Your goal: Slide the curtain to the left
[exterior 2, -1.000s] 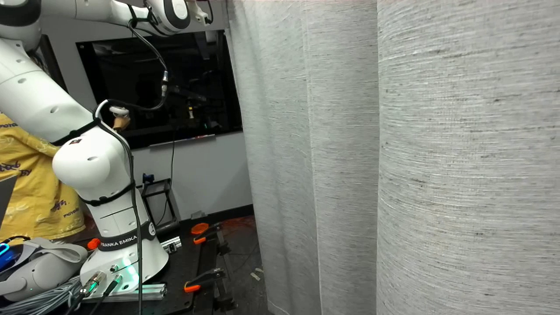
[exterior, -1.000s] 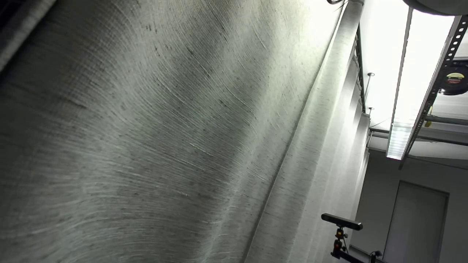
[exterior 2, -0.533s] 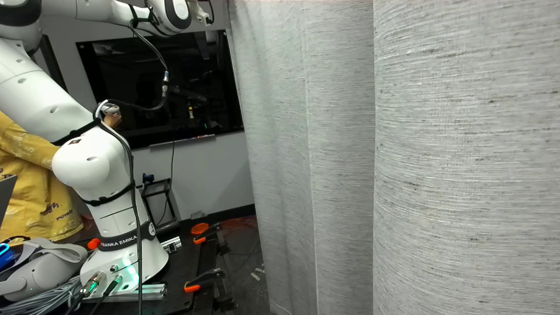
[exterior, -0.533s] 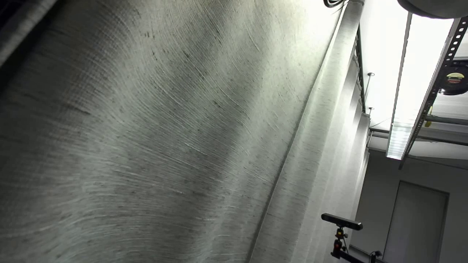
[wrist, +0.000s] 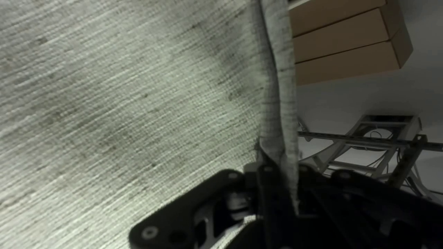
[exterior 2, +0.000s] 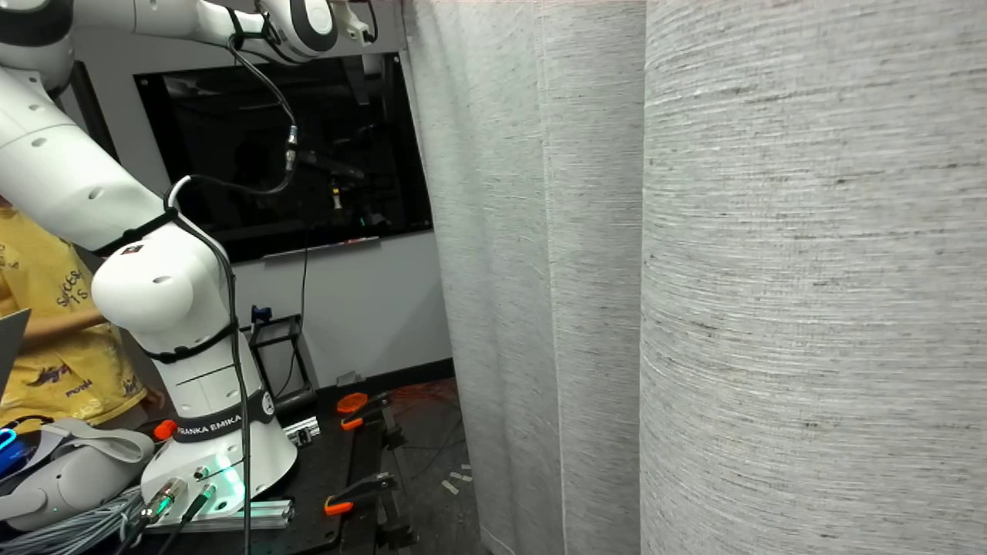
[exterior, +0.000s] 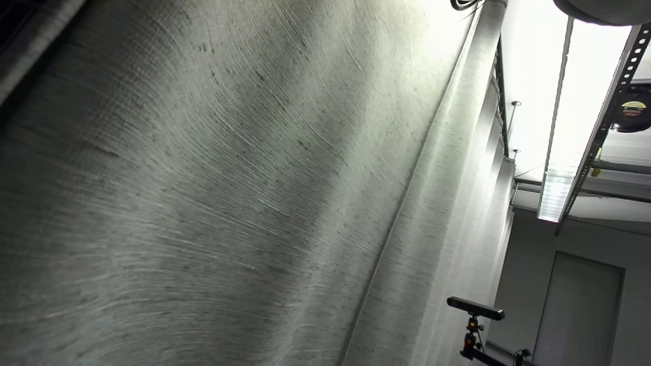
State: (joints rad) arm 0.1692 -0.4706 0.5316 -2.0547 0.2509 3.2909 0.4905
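Observation:
The curtain is a tall pale grey fabric sheet with lengthwise folds. It fills most of an exterior view and the right half of an exterior view. In the wrist view the curtain covers the left side, and its folded edge runs down into the jaws. My gripper is shut on that edge, with fabric pinched between the black fingers. The gripper's fingers do not show in the exterior views; only the arm's white wrist shows at the top, beside the curtain's far edge.
The arm base stands on a black table with orange-tipped clamps. A person in yellow stands behind the arm. A camera on a stand is near the curtain. Cardboard boxes and a ladder show beyond the curtain edge.
In an exterior view the near fold's edge has shifted left and the curtain's far edge slightly right. The arm barely moved early on, then stayed still. The person's raised hand has dropped.

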